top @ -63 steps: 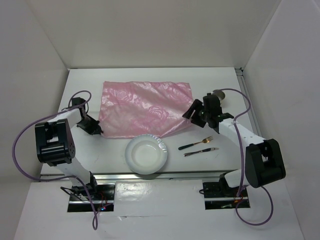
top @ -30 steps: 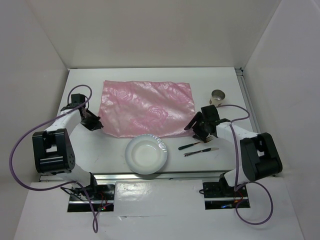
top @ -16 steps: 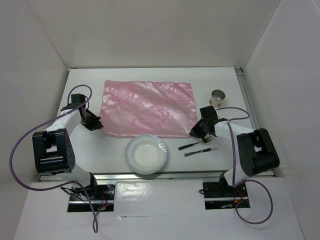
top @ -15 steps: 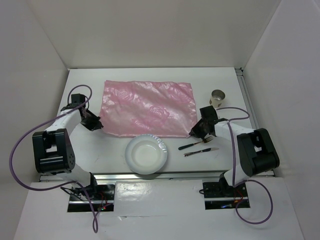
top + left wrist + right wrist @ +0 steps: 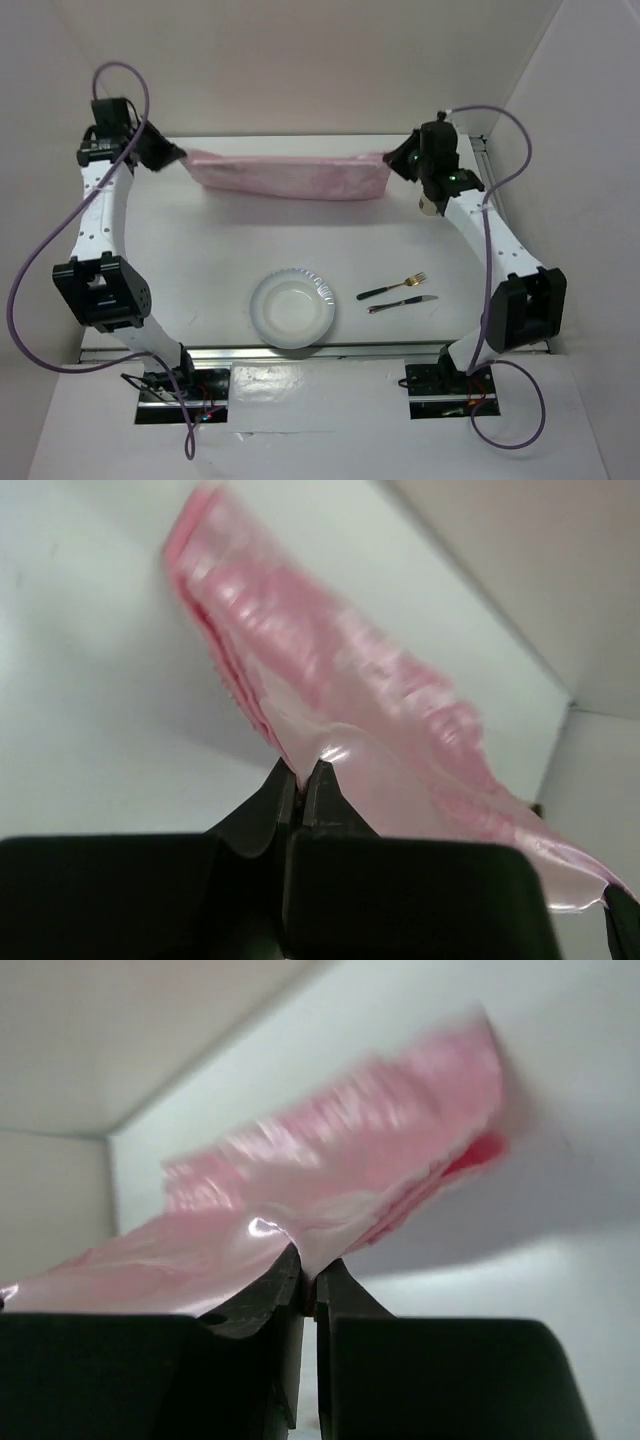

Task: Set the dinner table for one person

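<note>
Step, judged: spreading cloth (image 5: pixel 290 175) | left fingers (image 5: pixel 280 802), right fingers (image 5: pixel 283 1285) both clamped on its ends | hold it taut; lower evenly onto surface (image 5: pixel 200 250) beyond plate (image 5: pixel 292 308).

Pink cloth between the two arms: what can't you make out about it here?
- Top view: whether the pink cloth hangs clear of the dinner table; seen from straight above.
- Both wrist views: its pattern, smeared by blur.
- At the left gripper and right gripper: the finger pads, covered by the pinched cloth.
</note>
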You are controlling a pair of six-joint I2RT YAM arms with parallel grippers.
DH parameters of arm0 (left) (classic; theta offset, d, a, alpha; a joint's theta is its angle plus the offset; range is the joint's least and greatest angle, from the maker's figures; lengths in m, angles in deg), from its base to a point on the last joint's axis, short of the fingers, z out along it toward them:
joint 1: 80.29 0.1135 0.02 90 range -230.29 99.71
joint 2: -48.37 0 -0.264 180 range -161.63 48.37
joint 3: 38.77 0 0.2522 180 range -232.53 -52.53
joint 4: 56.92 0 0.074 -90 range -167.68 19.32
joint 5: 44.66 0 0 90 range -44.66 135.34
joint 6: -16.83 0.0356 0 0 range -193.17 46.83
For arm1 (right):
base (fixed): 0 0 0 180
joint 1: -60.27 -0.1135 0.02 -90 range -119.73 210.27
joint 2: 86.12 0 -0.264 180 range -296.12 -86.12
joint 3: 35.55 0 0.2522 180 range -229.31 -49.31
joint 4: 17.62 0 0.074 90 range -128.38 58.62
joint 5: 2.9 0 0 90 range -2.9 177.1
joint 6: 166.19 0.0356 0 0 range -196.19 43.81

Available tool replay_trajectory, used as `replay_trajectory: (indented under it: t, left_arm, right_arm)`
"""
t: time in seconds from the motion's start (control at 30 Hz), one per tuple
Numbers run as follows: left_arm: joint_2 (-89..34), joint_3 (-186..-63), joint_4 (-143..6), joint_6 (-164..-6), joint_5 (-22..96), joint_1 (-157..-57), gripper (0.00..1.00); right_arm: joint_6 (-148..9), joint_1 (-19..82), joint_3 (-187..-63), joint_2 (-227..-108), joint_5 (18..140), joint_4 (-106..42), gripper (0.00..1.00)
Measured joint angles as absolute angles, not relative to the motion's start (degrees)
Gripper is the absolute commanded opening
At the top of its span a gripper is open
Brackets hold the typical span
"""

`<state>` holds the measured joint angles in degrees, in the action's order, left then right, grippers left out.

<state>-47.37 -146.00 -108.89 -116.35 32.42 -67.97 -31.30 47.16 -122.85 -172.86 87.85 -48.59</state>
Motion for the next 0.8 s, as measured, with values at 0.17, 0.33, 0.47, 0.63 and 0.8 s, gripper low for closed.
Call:
replay_trajectory:
  t: [0.17, 0.33, 0.47, 0.63, 0.8]
  left_arm:
    - [-45.1, -163.9, -109.2, -113.9, 29.7, -67.0, 0.00]
    - [-34.8, -161.8, -109.9, -114.2, 27.1, -65.8, 0.00]
    - [-31.2, -161.7, -110.6, -114.3, 25.7, -64.9, 0.00]
    - [-32.2, -162.5, -112.7, -114.2, 24.4, -64.7, 0.00]
    - [-38.8, -166.3, -113.3, -113.9, 22.5, -64.6, 0.00]
  right_arm:
    - [-36.1, 47.6, -132.0, -166.9, 88.2, -47.4, 0.00]
    - [-38.5, 47.6, -133.4, -159.0, 88.2, -49.0, 0.00]
    - [-39.7, 47.6, -134.4, -155.0, 88.0, -51.1, 0.00]
    - [-41.3, 47.6, -136.9, -154.4, 88.0, -52.5, 0.00]
    - [-43.3, 47.7, -141.1, -159.4, 87.7, -52.6, 0.00]
